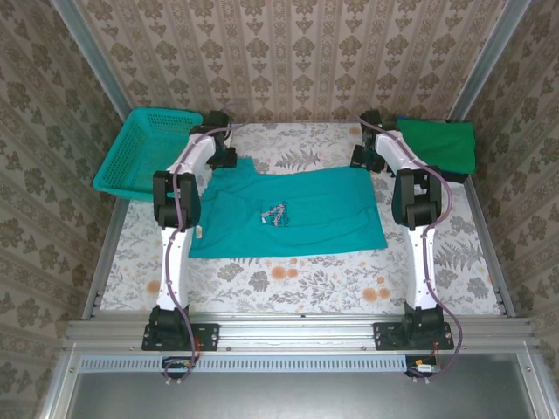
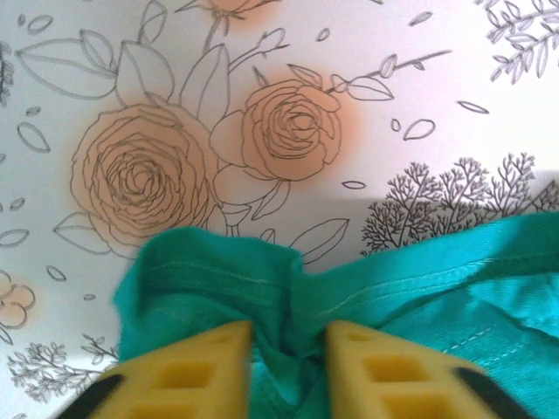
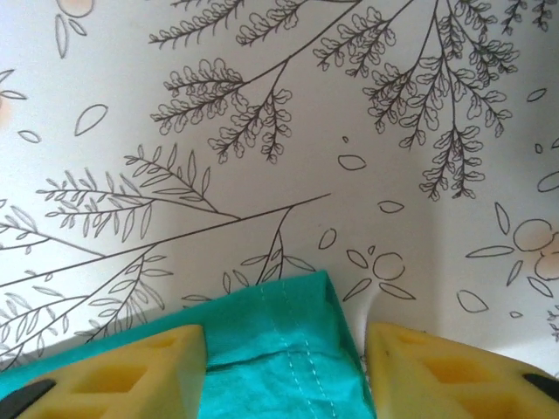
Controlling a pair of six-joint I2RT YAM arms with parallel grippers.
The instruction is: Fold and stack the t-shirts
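A teal t-shirt (image 1: 288,214) with a small white print on its chest lies spread flat in the middle of the table. My left gripper (image 1: 227,159) is at the shirt's far left corner. In the left wrist view its yellow fingers (image 2: 196,367) are closing on a bunched fold of the teal cloth (image 2: 262,279), not yet shut. My right gripper (image 1: 361,157) is at the far right corner. There the yellow fingers (image 3: 140,367) stand apart, with the stitched hem corner (image 3: 288,332) lying between them. A folded green t-shirt (image 1: 441,144) lies at the back right.
A teal mesh basket (image 1: 144,148) stands tilted at the back left, over the table's edge. Patterned walls close in the back and both sides. The floral table cover (image 1: 288,279) is bare in front of the shirt.
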